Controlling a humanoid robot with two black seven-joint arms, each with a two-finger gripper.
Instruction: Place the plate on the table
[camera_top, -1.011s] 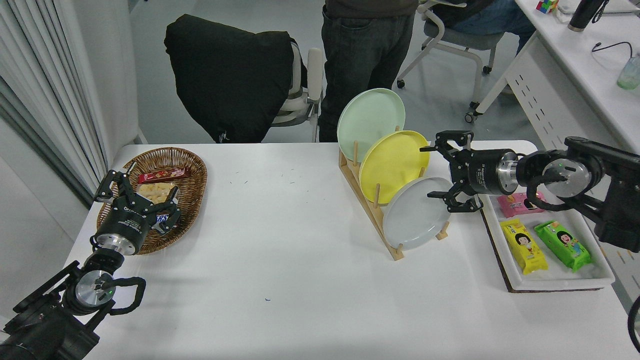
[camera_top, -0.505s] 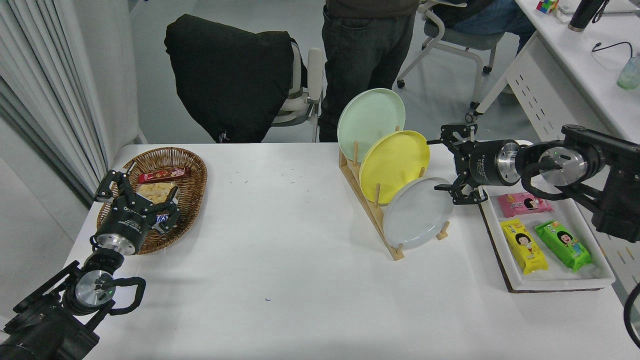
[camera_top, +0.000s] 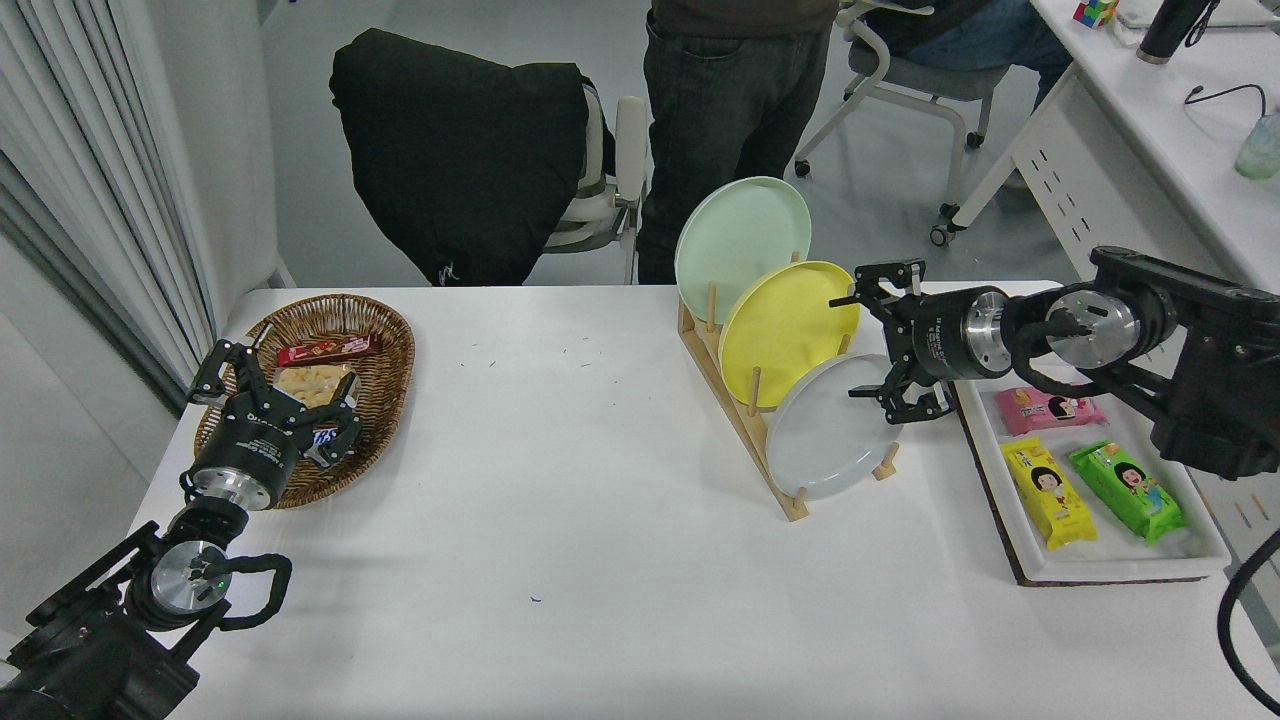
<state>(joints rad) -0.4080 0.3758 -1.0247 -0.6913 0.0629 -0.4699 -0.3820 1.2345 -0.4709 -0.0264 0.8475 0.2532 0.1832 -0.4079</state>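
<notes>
The light grey plate (camera_top: 830, 432) stands on edge in the front slot of a wooden rack (camera_top: 745, 430) on the white table (camera_top: 560, 520). A yellow plate (camera_top: 785, 330) and a mint-green plate (camera_top: 738, 243) stand behind it. My right gripper (camera_top: 868, 345) is open, fingers spread one above the other, just right of the yellow plate's rim and above the grey plate's upper right edge. It holds nothing. My left gripper (camera_top: 275, 385) is parked open at the lower left, over a wicker basket.
A wicker basket (camera_top: 380, 340) with snacks sits at the left. A white tray (camera_top: 1100, 560) with snack packets lies at the right, below my right arm. A person stands behind the table at the top, next to a chair draped in black cloth (camera_top: 460, 150).
My right gripper has barely moved; it is still beside the rack, near the rims of the yellow and grey plates. The plates and the left arm have not moved.
</notes>
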